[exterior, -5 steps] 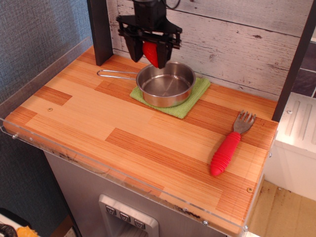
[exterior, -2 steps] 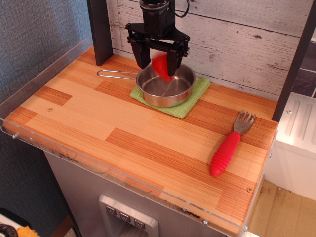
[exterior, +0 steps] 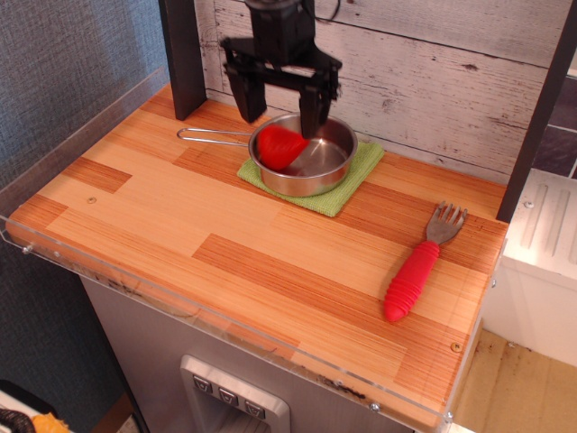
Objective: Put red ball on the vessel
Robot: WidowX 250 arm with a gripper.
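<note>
Now we judge the placing itself as done and the step in hand as getting clear of it. The ball (exterior: 280, 147) lies inside the pan (exterior: 320, 176), against its left wall, in the upper middle of the frame. Our gripper (exterior: 280, 106) hangs just above it with its fingers (exterior: 245, 97) spread wide and holding nothing; there is open space between them and the ball.

To finish well, we should lift straight up. The right finger reaches down close to the pan's far rim, so any sideways drift risks knocking the pan or dragging it on the mat (exterior: 347, 188) beneath. The ball is glossy and tapered and sits on a curved steel floor, so we would expect it to roll at a slight nudge; we keep the fingers spread and avoid brushing it on the way up.

Around us, the pan's handle (exterior: 209, 135) runs left across the tabletop (exterior: 180, 225), well away from the gripper's path. A fork (exterior: 417, 265) with a red handle lies at the lower right, well apart from the pan and no hindrance. The dark post (exterior: 183, 54) at the upper left and the plank wall (exterior: 433, 63) behind stand near the gripper, so upward is our freest way out.
</note>
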